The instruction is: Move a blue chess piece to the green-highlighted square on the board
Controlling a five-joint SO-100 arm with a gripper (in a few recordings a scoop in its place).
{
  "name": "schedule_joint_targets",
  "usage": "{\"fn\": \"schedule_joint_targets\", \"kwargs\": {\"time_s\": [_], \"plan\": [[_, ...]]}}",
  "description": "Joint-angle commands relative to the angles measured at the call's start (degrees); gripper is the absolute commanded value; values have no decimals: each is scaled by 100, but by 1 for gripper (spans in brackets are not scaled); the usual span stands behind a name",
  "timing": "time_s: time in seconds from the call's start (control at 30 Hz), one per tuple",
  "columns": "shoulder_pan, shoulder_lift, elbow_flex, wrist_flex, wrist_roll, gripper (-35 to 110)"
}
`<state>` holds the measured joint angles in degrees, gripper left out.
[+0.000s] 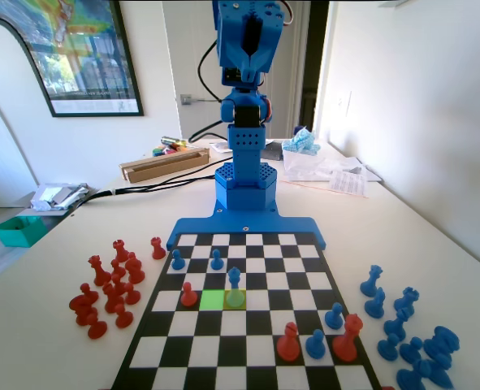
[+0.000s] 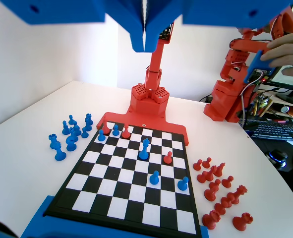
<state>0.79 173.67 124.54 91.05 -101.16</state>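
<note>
While slim blue chess piece [image 1: 234, 279] stands on olive, gripper [image 2: 145, 45] hangs closed.

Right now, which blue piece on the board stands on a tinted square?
The blue chess piece on the olive square, right of the green-highlighted square in the fixed view; the others occupy plain squares.

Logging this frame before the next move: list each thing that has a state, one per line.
Blue arm's jaws: shut, raised high above the board, holding nothing.
Slim blue plastic chess piece: upright on the olive-tinted square, not yet moved.
Bright green-highlighted square: vacant.
Black-and-white checkered board: flat, with blue and red pieces upright on it.
</note>
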Motion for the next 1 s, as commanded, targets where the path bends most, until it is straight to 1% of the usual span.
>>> {"fn": "schedule_joint_targets", "kwargs": {"time_s": [0.0, 0.1, 0.3, 0.43, 0.63, 0.73, 0.83, 0.97], "plan": [[18, 114, -97, -79, 88, 1], [-62, -264, -694, 79, 404, 1], [-229, -1951, -2443, 677, 1222, 3], [-141, -2918, -2830, 686, 1775, 3], [141, -4245, -2689, 123, 2628, 3], [316, -4746, -2435, -316, 2909, 3], [431, -5045, -2065, -896, 3155, 6], [483, -5651, -1793, -1327, 3357, 11]]}}
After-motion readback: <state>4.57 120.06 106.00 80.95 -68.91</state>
